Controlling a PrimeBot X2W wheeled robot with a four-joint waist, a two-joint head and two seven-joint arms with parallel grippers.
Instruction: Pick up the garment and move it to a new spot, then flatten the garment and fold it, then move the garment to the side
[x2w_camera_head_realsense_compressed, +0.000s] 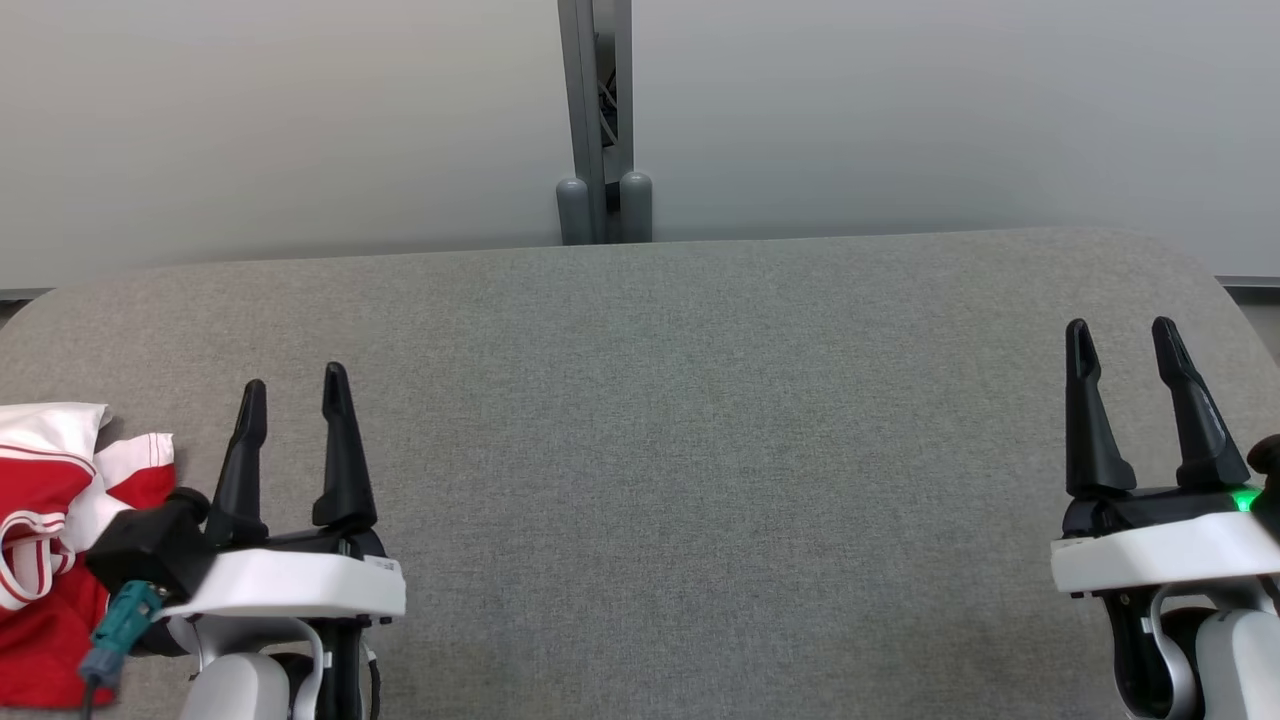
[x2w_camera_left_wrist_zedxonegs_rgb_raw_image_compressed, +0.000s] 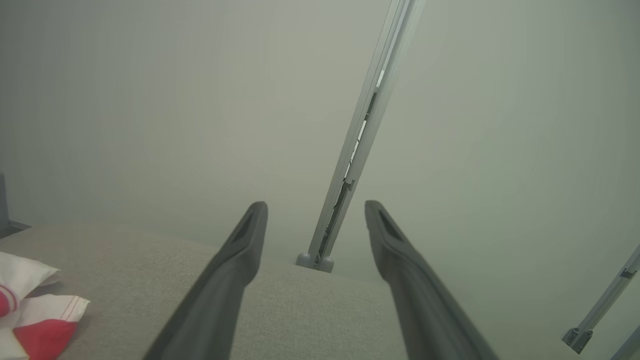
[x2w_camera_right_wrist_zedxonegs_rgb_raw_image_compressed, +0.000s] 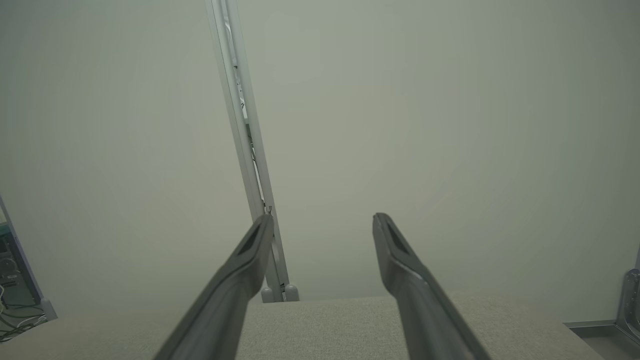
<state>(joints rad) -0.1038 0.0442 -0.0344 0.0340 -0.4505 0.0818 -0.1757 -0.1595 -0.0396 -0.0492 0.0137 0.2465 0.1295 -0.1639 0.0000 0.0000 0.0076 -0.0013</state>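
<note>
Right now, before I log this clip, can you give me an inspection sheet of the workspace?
Surface: grey fabric-covered table, rounded far corners.
Job's things: red-and-white garment, crumpled at the table's left side, not held.
Clutter: nothing seen.
Grippers: left gripper open, empty, beside the garment; right gripper open, empty, at the right.
Cables: teal connector with lead at the left wrist.
Surroundings: pale wall, grey post behind the table.
</note>
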